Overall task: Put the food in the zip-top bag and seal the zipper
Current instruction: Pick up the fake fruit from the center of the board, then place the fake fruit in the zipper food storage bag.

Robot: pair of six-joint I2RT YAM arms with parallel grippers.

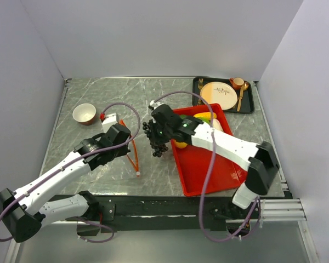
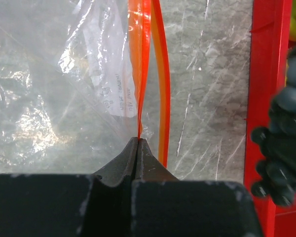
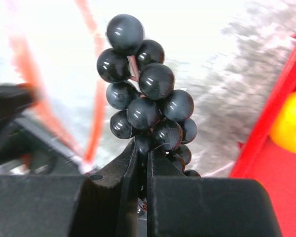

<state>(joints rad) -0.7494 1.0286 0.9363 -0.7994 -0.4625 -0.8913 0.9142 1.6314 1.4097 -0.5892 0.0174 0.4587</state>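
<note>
Dark purple grapes (image 1: 153,144) dangle from the right gripper (image 1: 160,132), just off the red tray's (image 1: 208,171) left edge and close to the zipper (image 1: 133,159). Left wrist view: left gripper (image 2: 138,142) pinched tight on the zipper, bag (image 2: 44,98) spreading left. Right wrist view: jaws clamped on the bunch's base, grapes jutting past the fingertips.

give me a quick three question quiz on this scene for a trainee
1. True or false: the right gripper is shut on the grapes.
2. What does the left gripper pinch? A grapes, B zipper, C nothing.
3. Fill in: the yellow fruit lies in the red ____.

Key: 1 true; 2 B; 3 tray.
</note>
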